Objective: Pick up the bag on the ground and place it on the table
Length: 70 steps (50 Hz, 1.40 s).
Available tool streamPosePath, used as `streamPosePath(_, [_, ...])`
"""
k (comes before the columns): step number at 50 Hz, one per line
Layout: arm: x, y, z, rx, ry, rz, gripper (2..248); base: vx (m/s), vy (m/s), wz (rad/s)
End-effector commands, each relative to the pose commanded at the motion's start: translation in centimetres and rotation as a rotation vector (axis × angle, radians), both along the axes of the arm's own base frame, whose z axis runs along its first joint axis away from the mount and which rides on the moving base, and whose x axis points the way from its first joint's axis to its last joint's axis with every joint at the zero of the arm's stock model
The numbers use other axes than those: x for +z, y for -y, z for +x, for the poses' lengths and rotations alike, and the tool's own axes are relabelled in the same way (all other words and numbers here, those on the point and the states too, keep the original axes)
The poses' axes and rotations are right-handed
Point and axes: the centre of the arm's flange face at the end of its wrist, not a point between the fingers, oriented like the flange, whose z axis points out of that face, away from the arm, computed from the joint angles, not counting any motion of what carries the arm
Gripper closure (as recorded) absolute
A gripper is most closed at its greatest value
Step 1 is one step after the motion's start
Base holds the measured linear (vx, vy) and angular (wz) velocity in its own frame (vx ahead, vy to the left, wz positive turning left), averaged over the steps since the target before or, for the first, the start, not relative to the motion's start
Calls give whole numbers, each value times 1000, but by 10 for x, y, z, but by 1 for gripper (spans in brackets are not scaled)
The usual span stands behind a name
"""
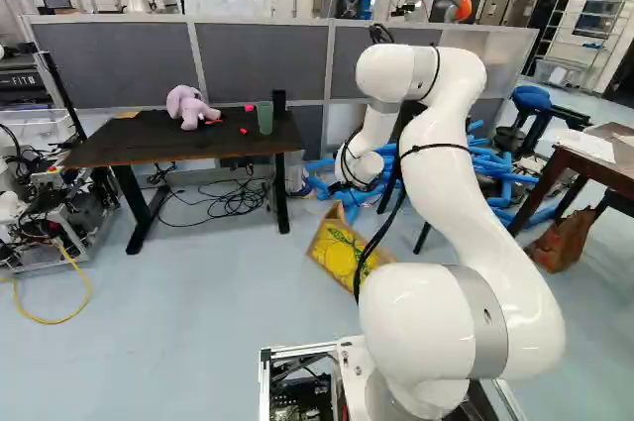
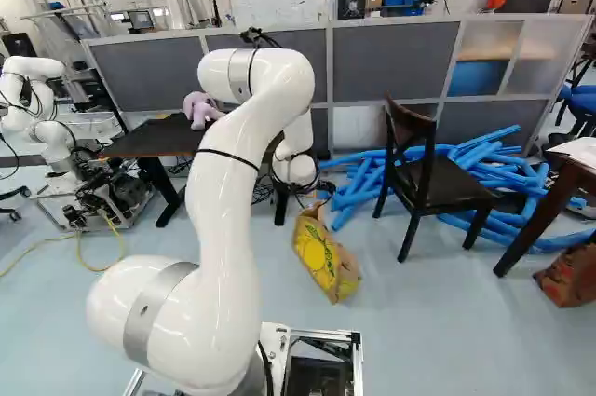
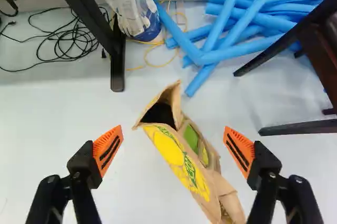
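On the floor a brown paper bag with yellow and green print (image 1: pixel 334 246) stands below the arm's wrist, in the right base view as bag (image 2: pixel 318 254). My gripper is hidden by the arm in the base views. In the wrist view the gripper (image 3: pixel 173 130) is wide open, and the bag (image 3: pixel 183 156) shows below the space between its fingers, its dark mouth open and nothing gripped. The black-topped table (image 1: pixel 129 151) at the left of the left base view carries a purple plush toy (image 1: pixel 188 107), a green cup (image 1: pixel 264 117) and small red things.
Blue foam tubes (image 2: pixel 372 177) lie in a pile beyond the bag. A dark chair (image 2: pixel 428 177) stands right of the bag, and another brown bag (image 2: pixel 570 275) lies by the right-hand table (image 2: pixel 549 200). Black cables (image 3: pixel 66 39) lie near the table leg (image 3: pixel 117 63). Another robot (image 2: pixel 37 102) stands far left.
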Motion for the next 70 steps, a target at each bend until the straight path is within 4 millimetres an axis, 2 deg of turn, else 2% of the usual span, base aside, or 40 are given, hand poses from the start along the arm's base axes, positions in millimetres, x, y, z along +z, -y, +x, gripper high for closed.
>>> streamPosePath(20, [-36,15,10,14,-109,-10,3,0,0,0])
streamPosePath(34, [-59,18,10,41,-183,-20,3,0,0,0])
streamPosePath(70, [-113,19,13,364,-234,-174,3,0,0,0])
